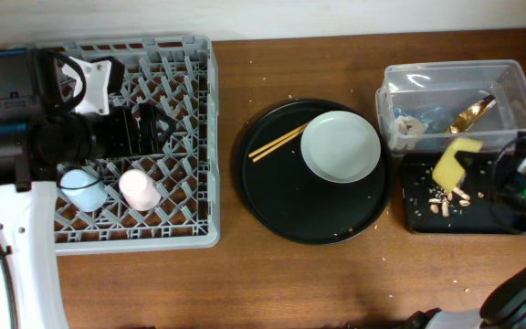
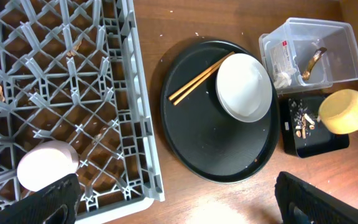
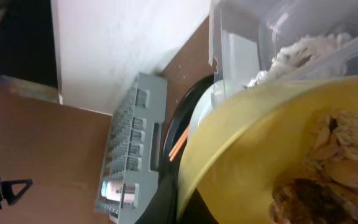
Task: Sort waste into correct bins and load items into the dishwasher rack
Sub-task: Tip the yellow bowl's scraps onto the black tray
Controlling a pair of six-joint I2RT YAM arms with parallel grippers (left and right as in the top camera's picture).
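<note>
Wooden tabletop (image 1: 290, 283): right hand (image 1: 482, 163) clamps yellow bowl (image 1: 455, 164) above black tray (image 1: 418, 219); left hand (image 2: 173, 199) apart.

Rack (image 1: 194, 137) right half open — cups (image 1: 140, 189) crowd front-left, left arm (image 1: 53, 137) overhead

You've got a brown wood table (image 1: 272, 283) w/ four things sitting directly on it. Far left: grey dishwasher rack (image 1: 204, 137). Center: large round black tray (image 1: 272, 201), just right of the rack, not touching. Far right: clear plastic tub (image 1: 514, 87); shallow black tray (image 1: 418, 215) butts against its near side. Small crumbs dot the bare wood btwn rack & round tray.
</note>
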